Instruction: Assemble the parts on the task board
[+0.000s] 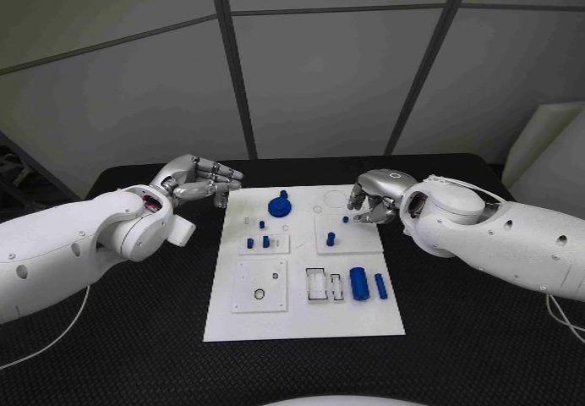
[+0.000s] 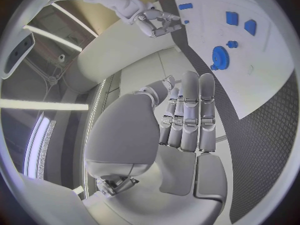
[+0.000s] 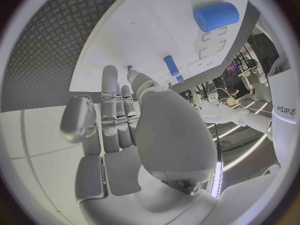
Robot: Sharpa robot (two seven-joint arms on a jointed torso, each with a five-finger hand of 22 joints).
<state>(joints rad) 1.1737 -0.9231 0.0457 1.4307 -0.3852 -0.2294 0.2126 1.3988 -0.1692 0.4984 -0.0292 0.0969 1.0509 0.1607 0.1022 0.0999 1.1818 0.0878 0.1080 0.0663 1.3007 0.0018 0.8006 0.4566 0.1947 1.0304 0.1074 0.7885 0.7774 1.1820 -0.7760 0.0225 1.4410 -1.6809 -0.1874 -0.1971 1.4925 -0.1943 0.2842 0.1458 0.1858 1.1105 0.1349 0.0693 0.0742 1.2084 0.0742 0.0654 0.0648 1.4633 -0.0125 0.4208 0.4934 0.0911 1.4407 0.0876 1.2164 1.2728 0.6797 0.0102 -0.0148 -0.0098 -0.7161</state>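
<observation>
The white task board (image 1: 305, 315) lies in the middle of the black table. A blue gear (image 1: 281, 205) stands near its far edge, also in the left wrist view as the gear (image 2: 220, 58). Short blue pegs (image 1: 257, 242) stand in a left plate. A thick blue cylinder (image 1: 358, 283) and a thin one (image 1: 380, 286) lie at the near right. My left hand (image 1: 201, 182) hovers off the board's far left corner, fingers straight, holding nothing. My right hand (image 1: 372, 199) hangs over the far right. A small blue peg (image 3: 129, 67) shows at its fingertips, with the thumb held apart.
A square plate with a ring-shaped hole (image 1: 259, 292) sits at the board's near left, and rectangular slots (image 1: 317, 284) lie beside the thick cylinder. Black table (image 1: 134, 338) surrounds the board on all sides. Grey wall panels rise behind the table.
</observation>
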